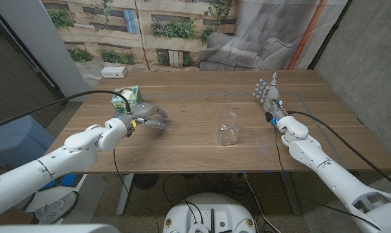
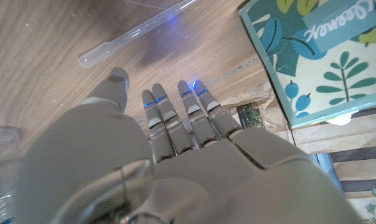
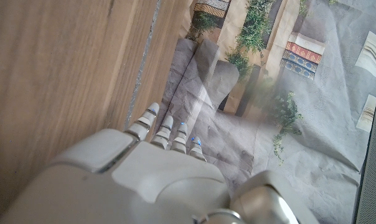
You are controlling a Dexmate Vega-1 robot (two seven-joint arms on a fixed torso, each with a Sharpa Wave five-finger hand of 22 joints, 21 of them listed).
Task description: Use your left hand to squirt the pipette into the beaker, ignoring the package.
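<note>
Clear things: one pipette (image 2: 135,34), one beaker (image 1: 228,128)
Package (image 1: 127,96): one, beside left hand (image 1: 147,116)
Left fingers (image 2: 160,115): partly curled, nothing held
Right hand (image 1: 268,94): fingers apart, nothing held

From overhead we face down the table (image 1: 195,139); our wrist cameras sit close behind each hand, sharing its wood.

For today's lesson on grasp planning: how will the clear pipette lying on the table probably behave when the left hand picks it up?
The pipette looks like thin clear plastic, so probably light and squashy at the bulb. Its slim round shape may roll on the wooden table. The left hand is over it, not gripping.
</note>
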